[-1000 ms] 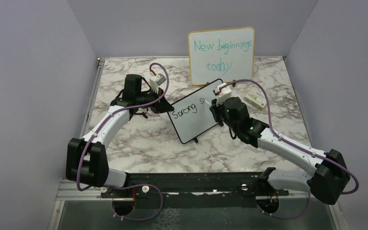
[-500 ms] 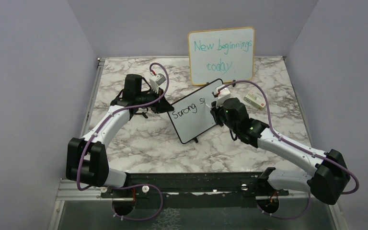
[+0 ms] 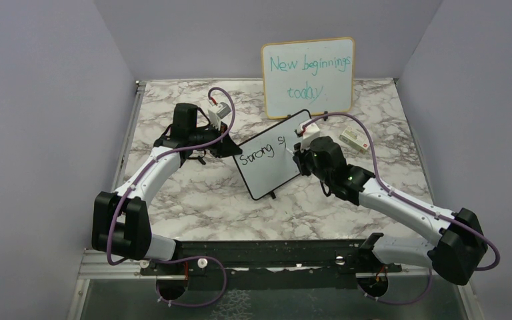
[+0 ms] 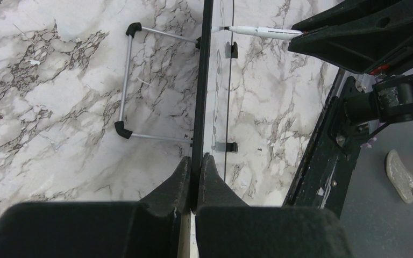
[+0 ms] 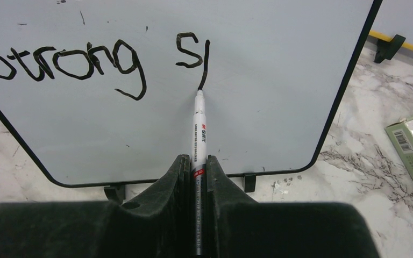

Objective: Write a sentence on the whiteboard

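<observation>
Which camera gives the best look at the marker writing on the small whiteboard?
Right wrist: the marker runs up mid-frame, close and sharp, tip on the whiteboard at the foot of a black stroke. Left wrist shows it side-on against the edge-on board. The top view barely shows it.

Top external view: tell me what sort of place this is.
Probably a robotics test cell: plain lavender walls box in a marble-patterned table, with left arm and right arm bolted at its near edge.
</observation>
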`<state>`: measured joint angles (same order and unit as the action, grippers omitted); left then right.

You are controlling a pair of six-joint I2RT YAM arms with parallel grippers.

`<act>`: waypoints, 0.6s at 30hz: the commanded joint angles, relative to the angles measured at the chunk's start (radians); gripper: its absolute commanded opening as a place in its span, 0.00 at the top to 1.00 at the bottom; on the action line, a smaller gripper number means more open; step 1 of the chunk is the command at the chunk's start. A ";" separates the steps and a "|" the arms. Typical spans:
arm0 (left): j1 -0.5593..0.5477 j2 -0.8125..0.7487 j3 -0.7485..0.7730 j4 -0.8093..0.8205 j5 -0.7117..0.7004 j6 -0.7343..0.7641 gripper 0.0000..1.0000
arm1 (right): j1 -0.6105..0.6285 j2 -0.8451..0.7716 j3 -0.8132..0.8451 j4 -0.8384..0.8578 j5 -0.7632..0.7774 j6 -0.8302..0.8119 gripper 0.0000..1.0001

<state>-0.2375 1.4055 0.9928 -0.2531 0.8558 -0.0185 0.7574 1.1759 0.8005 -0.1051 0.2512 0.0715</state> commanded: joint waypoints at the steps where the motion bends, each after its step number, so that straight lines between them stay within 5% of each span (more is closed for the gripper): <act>1: -0.022 0.059 -0.040 -0.116 -0.161 0.075 1.00 | 0.002 -0.017 0.033 -0.039 -0.030 0.008 0.99; 18: -0.022 0.059 -0.042 -0.116 -0.161 0.077 1.00 | 0.003 -0.056 -0.014 0.154 0.074 0.011 1.00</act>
<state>-0.2375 1.4055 0.9928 -0.2535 0.8562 -0.0185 0.7574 1.1023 0.7998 -0.0185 0.2844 0.0784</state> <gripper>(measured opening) 0.024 0.166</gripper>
